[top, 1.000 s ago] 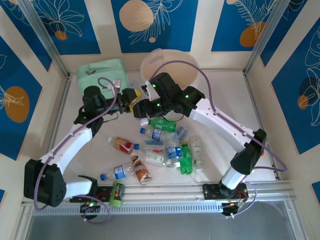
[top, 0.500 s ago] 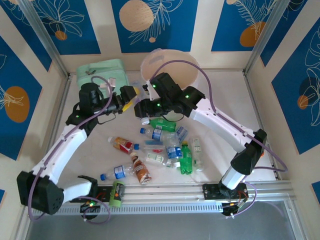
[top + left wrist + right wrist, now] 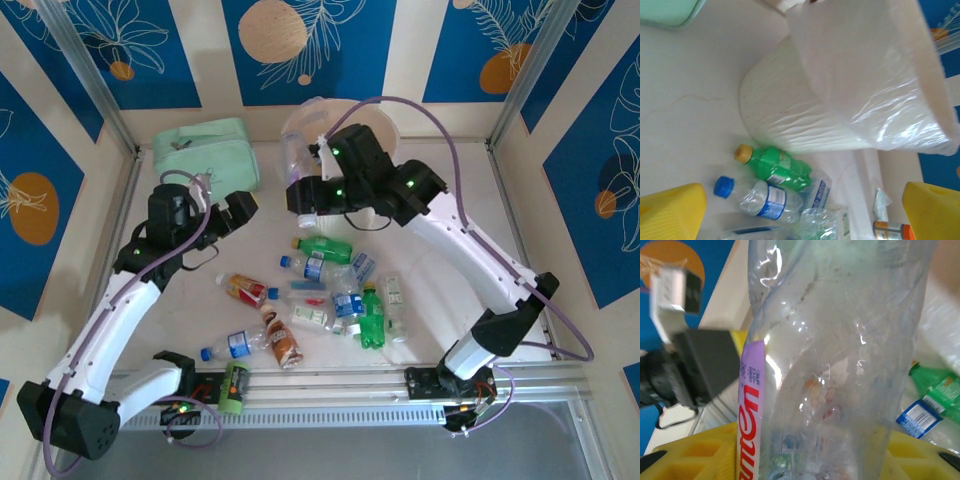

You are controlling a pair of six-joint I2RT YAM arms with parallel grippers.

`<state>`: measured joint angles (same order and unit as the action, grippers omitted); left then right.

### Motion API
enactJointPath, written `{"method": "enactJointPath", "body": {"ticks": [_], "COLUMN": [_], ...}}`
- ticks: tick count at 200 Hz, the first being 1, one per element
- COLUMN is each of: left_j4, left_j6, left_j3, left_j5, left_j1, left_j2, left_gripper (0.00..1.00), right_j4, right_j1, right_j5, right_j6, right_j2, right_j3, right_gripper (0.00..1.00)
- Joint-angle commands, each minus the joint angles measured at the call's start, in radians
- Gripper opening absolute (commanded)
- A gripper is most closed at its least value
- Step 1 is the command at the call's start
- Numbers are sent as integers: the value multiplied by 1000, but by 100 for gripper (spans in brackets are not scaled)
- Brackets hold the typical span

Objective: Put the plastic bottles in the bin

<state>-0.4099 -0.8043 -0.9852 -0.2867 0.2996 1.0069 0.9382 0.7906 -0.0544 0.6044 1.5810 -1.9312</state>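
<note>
Mint pouch [image 3: 205, 150] upper left on the counter [image 3: 460, 180]. Left gripper [image 3: 238, 208] below the pouch's right end, left of centre: jaws wide apart, nothing between them. Loose bottles [image 3: 335, 295] lie scattered mid-frame, with a green bottle [image 3: 777, 167] just beside the bin's base. Right gripper [image 3: 303, 190] above the pile: jaws clamped on a clear bottle [image 3: 840, 365] with a purple label, up at the left rim of the bin [image 3: 312, 108], top centre.
</note>
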Motion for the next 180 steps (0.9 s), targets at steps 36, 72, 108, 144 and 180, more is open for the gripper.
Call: {"method": "enactJointPath", "body": {"ticks": [36,72,108,144,180], "left_j4": [-71,-71,-81,-119,-193], "left_j6": [33,24,20,26,46], "left_j3": [32,54,72,76,78], "left_j5": [19,23,37,58,106], "left_j1": [3,4,4,4,4], "left_j2": [-53,-72,-95,-109,-132], "left_gripper": [98,95,94,93,91], "right_j4": [116,145,177,198,205], "right_j1": [-118,-200,-260,-296,-313], "right_j5": [-20,5,14,7,4], "right_j6": [-58,-67,-77,-96,-105], "right_j2": [46,98,160,221,275], "right_j3": [-245,-333,-409,-455,-493], "right_gripper": [51,51,51,51,51]}}
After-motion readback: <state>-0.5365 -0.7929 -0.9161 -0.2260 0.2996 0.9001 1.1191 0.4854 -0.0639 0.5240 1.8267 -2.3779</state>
